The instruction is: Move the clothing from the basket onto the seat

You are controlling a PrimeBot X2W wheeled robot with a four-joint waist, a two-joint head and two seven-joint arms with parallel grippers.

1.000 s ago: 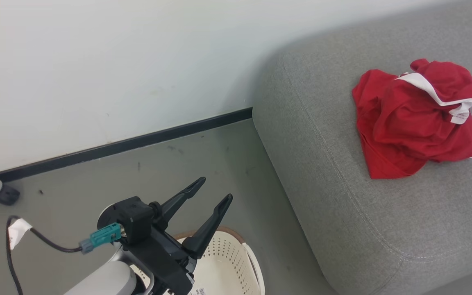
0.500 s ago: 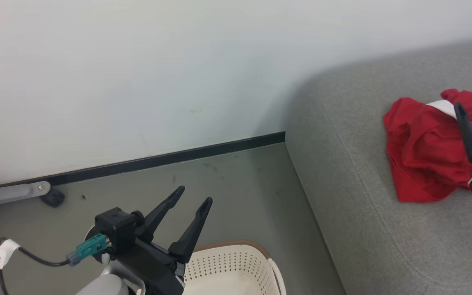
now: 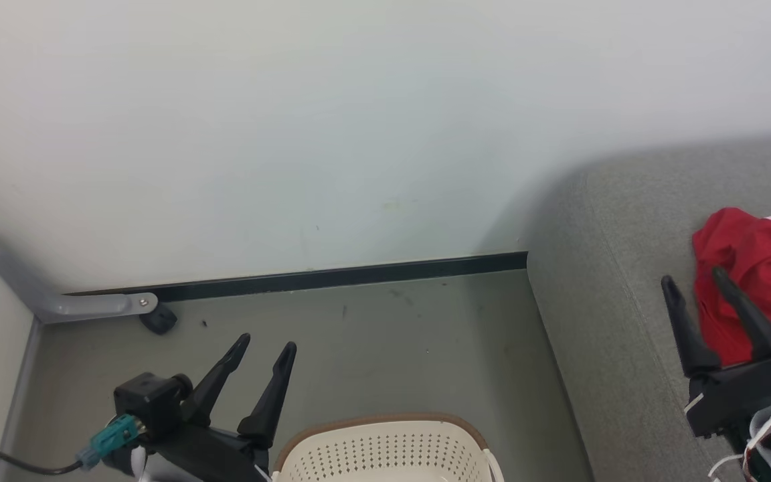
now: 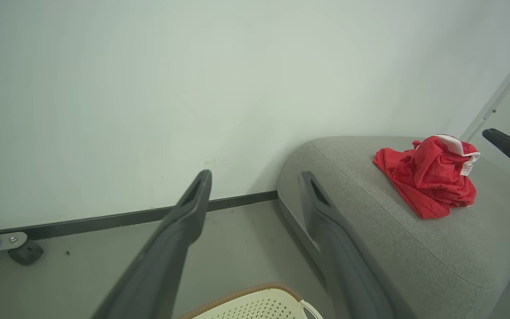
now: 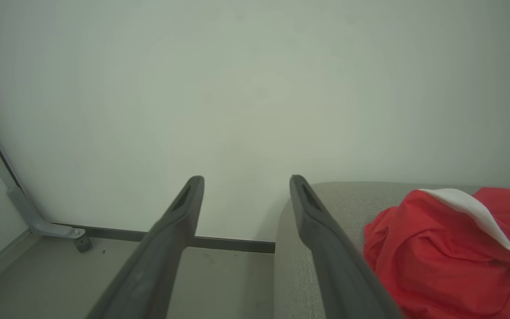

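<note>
**Red clothing on the seat, both grippers spread and empty**

You face a pale wall across the upper half of the head view, with a dark baseboard along its foot and grey floor below. The grey fabric seat comes in from the right, its rounded corner near the baseboard. The basket stands on the floor at the bottom edge, left of the seat and apart from it; you see just its far end, brown rim over perforated cream wall. The clothing lies crumpled in 1 heap on top of the seat, a white band across its upper folds, well apart from the basket.

Your left gripper hangs over the floor just left of the basket, its 2 fingers parted with nothing between them. Your right gripper is over the seat just in front of the clothing, fingers likewise parted and empty. In its wrist view the heap sits to the right of the right-hand finger, and you cannot tell whether that finger touches the fabric. A grey metal bracket with a small black caster sits at the wall's foot on the far left. A teal connector juts from the left wrist.
</note>
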